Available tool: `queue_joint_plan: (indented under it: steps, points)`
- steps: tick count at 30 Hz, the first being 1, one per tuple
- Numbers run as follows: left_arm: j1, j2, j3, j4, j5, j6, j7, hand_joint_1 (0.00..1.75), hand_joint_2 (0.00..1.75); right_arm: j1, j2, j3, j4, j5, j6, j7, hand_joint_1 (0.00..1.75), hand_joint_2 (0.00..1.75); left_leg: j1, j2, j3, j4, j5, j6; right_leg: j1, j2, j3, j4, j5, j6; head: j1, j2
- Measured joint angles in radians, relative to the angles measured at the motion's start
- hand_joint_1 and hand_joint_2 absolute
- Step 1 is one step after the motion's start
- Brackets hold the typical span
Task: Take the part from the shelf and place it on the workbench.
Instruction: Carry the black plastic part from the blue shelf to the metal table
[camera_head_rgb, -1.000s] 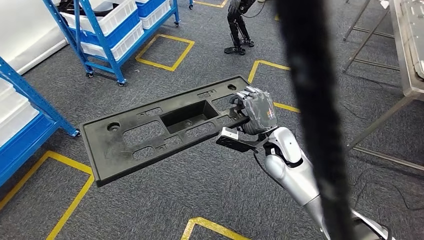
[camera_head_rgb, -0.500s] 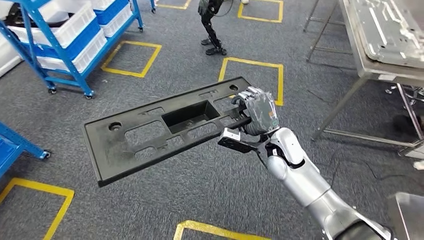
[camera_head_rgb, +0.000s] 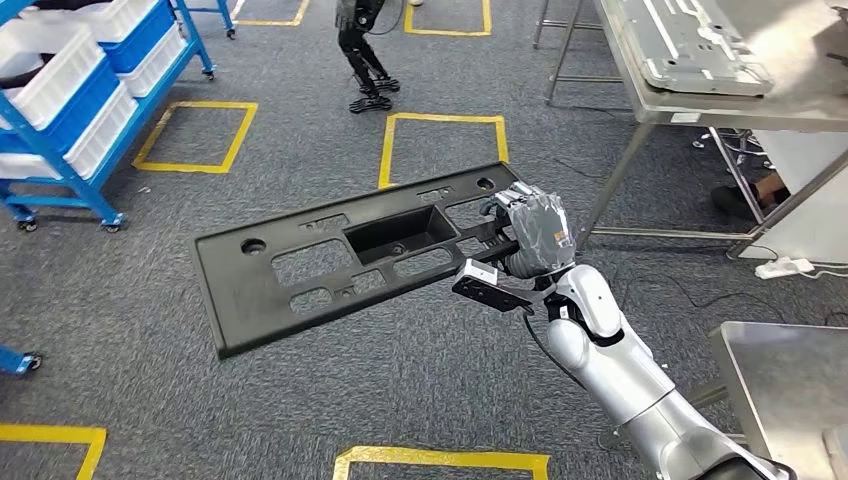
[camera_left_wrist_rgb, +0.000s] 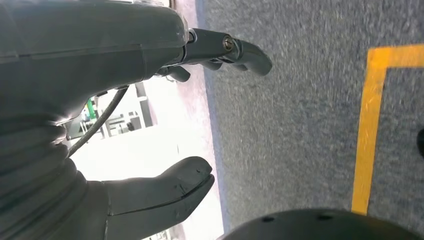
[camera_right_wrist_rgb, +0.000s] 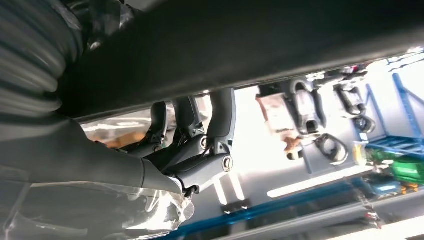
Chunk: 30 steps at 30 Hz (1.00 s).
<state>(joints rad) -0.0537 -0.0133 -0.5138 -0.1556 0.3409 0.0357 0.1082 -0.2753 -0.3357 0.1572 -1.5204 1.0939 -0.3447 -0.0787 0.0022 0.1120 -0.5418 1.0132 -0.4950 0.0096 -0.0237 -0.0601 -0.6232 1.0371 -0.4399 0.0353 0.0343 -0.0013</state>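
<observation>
The part (camera_head_rgb: 340, 260), a long flat black plastic panel with rectangular cutouts and a recessed tray at its middle, hangs in the air above the grey carpeted floor (camera_head_rgb: 300, 400), roughly level, stretching away to the robot's left. The right hand (camera_head_rgb: 530, 235) grips it at its near right end: the fingers (camera_head_rgb: 512, 198) curl over the panel's top face, and the rest of the panel juts out past them, unsupported. In the right wrist view the panel's dark underside (camera_right_wrist_rgb: 260, 45) crosses above the curled fingers (camera_right_wrist_rgb: 200, 140). The left hand (camera_left_wrist_rgb: 125, 115) holds nothing, thumb and fingers apart, over the carpet. The steel workbench (camera_head_rgb: 790, 85) stands ahead to the right, well apart from the panel.
</observation>
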Motion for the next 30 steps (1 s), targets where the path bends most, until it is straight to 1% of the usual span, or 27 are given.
queue_joint_plan:
  steps: [1, 2, 3, 5, 6, 7, 8, 9, 10, 12, 13, 14, 15, 16, 17, 18, 19, 20, 21, 22, 23, 24, 25, 27, 28, 29, 30]
  points:
    - [-0.001, 0.0, 0.0, 0.0, 0.0, 0.0, 0.0, 0.0, 1.75, 0.002, 0.0, -0.002, -0.001, 0.0, 0.0, 0.0, 1.75, 1.75, 0.002, 0.005, 0.002, 0.0, -0.003, -0.006, -0.001, 0.013, -0.001, 0.0, 0.001, -0.007, 0.0, 0.0]
    - [-0.002, 0.0, -0.001, 0.0, -0.001, -0.001, 0.0, 0.0, 1.75, 0.003, 0.0, -0.004, -0.002, 0.0, 0.001, 0.0, 1.75, 1.75, 0.005, -0.007, 0.001, 0.007, -0.012, -0.012, -0.002, 0.025, -0.001, -0.003, 0.003, -0.013, 0.0, 0.0]
    - [-0.003, 0.0, -0.001, 0.0, -0.001, -0.001, 0.0, 0.0, 1.75, 0.002, 0.0, -0.006, -0.004, 0.0, 0.003, 0.0, 1.75, 1.75, 0.008, -0.029, -0.007, 0.029, -0.029, -0.016, -0.004, 0.035, -0.001, -0.005, 0.006, -0.021, 0.0, 0.0]
    - [-0.001, 0.0, -0.001, 0.0, -0.001, -0.005, 0.0, 0.0, 1.75, -0.002, 0.0, -0.008, -0.006, -0.002, 0.008, 0.0, 1.75, 1.75, 0.011, -0.084, -0.053, 0.133, -0.09, -0.019, -0.003, 0.056, -0.002, -0.008, 0.009, -0.032, 0.0, 0.0]
    - [0.0, 0.0, -0.001, 0.0, -0.001, -0.008, 0.0, 0.0, 1.75, -0.004, 0.0, -0.008, -0.006, -0.003, 0.01, 0.0, 1.75, 1.75, 0.011, -0.097, -0.086, 0.202, -0.122, -0.018, 0.0, 0.067, -0.004, -0.007, 0.009, -0.036, 0.0, 0.0]
    - [0.0, 0.0, -0.001, 0.0, -0.001, -0.011, 0.0, 0.0, 1.75, -0.004, 0.001, -0.008, -0.006, -0.005, 0.012, 0.0, 1.75, 1.75, 0.011, -0.102, -0.115, 0.26, -0.141, -0.017, 0.003, 0.079, -0.005, -0.006, 0.009, -0.037, 0.0, 0.0]
    - [0.001, 0.0, -0.001, 0.0, -0.001, -0.012, 0.0, 0.0, 1.75, -0.004, 0.001, -0.009, -0.005, -0.007, 0.014, 0.0, 1.75, 1.75, 0.011, -0.104, -0.132, 0.289, -0.141, -0.016, 0.005, 0.092, -0.006, -0.005, 0.009, -0.038, 0.0, 0.0]
    - [0.001, 0.0, -0.002, 0.0, -0.001, -0.014, 0.0, 0.0, 1.75, -0.004, 0.001, -0.009, -0.005, -0.008, 0.015, 0.0, 1.75, 1.75, 0.011, -0.106, -0.13, 0.277, -0.119, -0.014, 0.007, 0.107, -0.006, -0.002, 0.009, -0.038, 0.0, 0.0]
    - [0.002, 0.0, -0.002, 0.0, -0.001, -0.014, 0.0, 0.0, 1.75, -0.004, 0.001, -0.01, -0.005, -0.009, 0.015, 0.0, 1.75, 1.75, 0.011, -0.113, -0.11, 0.228, -0.083, -0.01, 0.007, 0.121, -0.007, 0.001, 0.008, -0.038, 0.0, 0.0]
    - [0.003, 0.002, -0.002, 0.0, -0.001, -0.014, 0.0, 0.0, 1.75, -0.005, 0.001, -0.011, -0.005, -0.01, 0.016, 0.0, 1.75, 1.75, 0.013, -0.155, -0.054, 0.096, -0.019, -0.002, 0.007, 0.147, -0.01, 0.009, 0.007, -0.033, 0.0, 0.0]
    - [0.003, 0.003, -0.002, 0.0, -0.001, -0.014, 0.0, 0.0, 1.75, -0.006, 0.001, -0.012, -0.005, -0.011, 0.016, 0.0, 1.75, 1.75, 0.013, -0.174, -0.036, 0.055, -0.006, 0.0, 0.007, 0.158, -0.014, 0.012, 0.007, -0.028, 0.0, 0.0]
    - [0.002, 0.004, -0.002, 0.0, -0.001, -0.014, 0.0, 0.0, 1.75, -0.006, 0.001, -0.012, -0.005, -0.011, 0.016, 0.0, 1.75, 1.75, 0.012, -0.186, -0.028, 0.035, -0.004, 0.003, 0.005, 0.169, -0.019, 0.012, 0.009, -0.021, 0.0, 0.0]
    - [0.0, 0.004, -0.002, 0.0, -0.002, -0.014, 0.0, 0.0, 1.75, -0.006, 0.001, -0.013, -0.005, -0.012, 0.016, 0.0, 1.75, 1.75, 0.009, -0.185, -0.026, 0.031, -0.005, 0.006, 0.003, 0.18, -0.023, 0.01, 0.013, -0.013, 0.0, 0.0]
    - [-0.002, 0.004, -0.002, 0.0, -0.002, -0.014, 0.0, 0.0, 1.75, -0.006, 0.001, -0.014, -0.005, -0.012, 0.017, 0.0, 1.75, 1.75, 0.008, -0.174, -0.024, 0.026, 0.0, 0.011, 0.0, 0.19, -0.025, 0.007, 0.018, -0.006, 0.0, 0.0]
    - [-0.004, 0.004, -0.002, 0.0, -0.002, -0.014, 0.0, 0.0, 1.75, -0.004, 0.0, -0.015, -0.005, -0.012, 0.017, 0.0, 1.75, 1.75, 0.008, -0.161, -0.021, 0.019, 0.005, 0.018, -0.001, 0.183, -0.027, 0.007, 0.018, 0.0, 0.0, 0.0]
    - [-0.003, 0.004, -0.002, 0.0, -0.002, -0.014, 0.0, 0.0, 1.75, -0.004, 0.0, -0.016, -0.004, -0.012, 0.017, 0.0, 1.75, 1.75, 0.009, -0.148, -0.018, 0.01, 0.011, 0.026, 0.0, 0.161, -0.033, 0.018, 0.009, 0.003, 0.001, 0.0]
    - [-0.003, 0.004, -0.002, 0.0, -0.002, -0.014, 0.001, 0.0, 1.75, -0.006, -0.001, -0.017, -0.004, -0.012, 0.017, 0.0, 1.75, 1.75, 0.011, -0.134, -0.015, 0.002, 0.016, 0.033, 0.003, 0.131, -0.048, 0.05, -0.012, 0.006, 0.002, 0.0]
    - [-0.001, 0.004, -0.002, 0.0, -0.002, -0.013, 0.001, 0.0, 1.75, -0.006, -0.001, -0.018, -0.004, -0.012, 0.017, 0.0, 1.75, 1.75, 0.009, -0.121, -0.014, -0.001, 0.018, 0.037, 0.004, 0.097, -0.072, 0.102, -0.043, 0.008, 0.002, 0.0]
    - [0.0, 0.005, -0.002, 0.0, -0.003, -0.013, 0.002, 0.0, 1.75, -0.007, -0.001, -0.019, -0.002, -0.012, 0.017, 0.0, 1.75, 1.75, 0.007, -0.109, -0.015, -0.002, 0.019, 0.039, 0.004, 0.077, -0.102, 0.168, -0.076, 0.012, 0.003, 0.0]
    - [0.001, 0.005, -0.002, 0.001, -0.003, -0.012, 0.004, 0.0, 1.75, -0.006, -0.001, -0.019, -0.001, -0.012, 0.017, 0.0, 1.75, 1.75, 0.005, -0.095, -0.016, -0.003, 0.019, 0.04, 0.003, 0.069, -0.13, 0.229, -0.101, 0.015, 0.003, 0.0]
    - [0.001, 0.005, -0.002, 0.001, -0.003, -0.012, 0.004, 0.0, 1.75, -0.004, 0.0, -0.019, 0.002, -0.012, 0.017, 0.0, 1.75, 1.75, 0.004, -0.083, -0.017, -0.002, 0.018, 0.04, 0.001, 0.066, -0.145, 0.265, -0.11, 0.017, 0.003, 0.0]
    - [0.001, 0.005, -0.003, 0.0, -0.003, -0.012, 0.005, 0.0, 1.75, -0.003, 0.0, -0.019, 0.004, -0.012, 0.017, 0.0, 1.75, 1.75, 0.003, -0.071, -0.017, -0.002, 0.017, 0.039, 0.0, 0.064, -0.141, 0.264, -0.1, 0.018, 0.003, 0.0]
    - [0.0, 0.005, -0.003, 0.0, -0.003, -0.012, 0.006, 0.0, 1.75, -0.002, 0.0, -0.019, 0.006, -0.012, 0.017, 0.0, 1.75, 1.75, 0.003, -0.059, -0.017, -0.001, 0.016, 0.038, 0.0, 0.058, -0.117, 0.224, -0.076, 0.018, 0.003, 0.0]
    - [-0.001, 0.005, -0.003, 0.0, -0.003, -0.012, 0.006, 0.0, 1.75, -0.003, 0.0, -0.019, 0.006, -0.012, 0.017, 0.0, 1.75, 1.75, 0.0, -0.037, -0.013, 0.003, 0.009, 0.031, 0.005, 0.022, -0.039, 0.087, -0.023, 0.011, 0.003, 0.0]
    - [-0.001, 0.005, -0.003, 0.0, -0.003, -0.012, 0.006, 0.0, 1.75, -0.004, 0.0, -0.019, 0.006, -0.012, 0.017, 0.0, 1.75, 1.75, -0.002, -0.028, -0.011, 0.005, 0.005, 0.026, 0.01, 0.007, -0.011, 0.035, -0.009, 0.005, 0.003, 0.0]
    - [-0.001, 0.005, -0.003, 0.0, -0.003, -0.011, 0.007, 0.0, 1.75, -0.005, -0.001, -0.019, 0.006, -0.013, 0.017, 0.0, 1.75, 1.75, -0.004, -0.019, -0.009, 0.006, 0.001, 0.021, 0.014, -0.003, 0.003, 0.006, -0.004, -0.003, 0.003, 0.0]
    - [-0.002, 0.006, -0.003, 0.0, -0.003, -0.01, 0.008, 0.0, 1.75, -0.005, -0.002, -0.02, 0.005, -0.015, 0.015, 0.0, 1.75, 1.75, -0.007, -0.011, -0.007, 0.006, -0.001, 0.016, 0.019, -0.001, 0.004, 0.001, -0.007, -0.01, 0.003, 0.0]
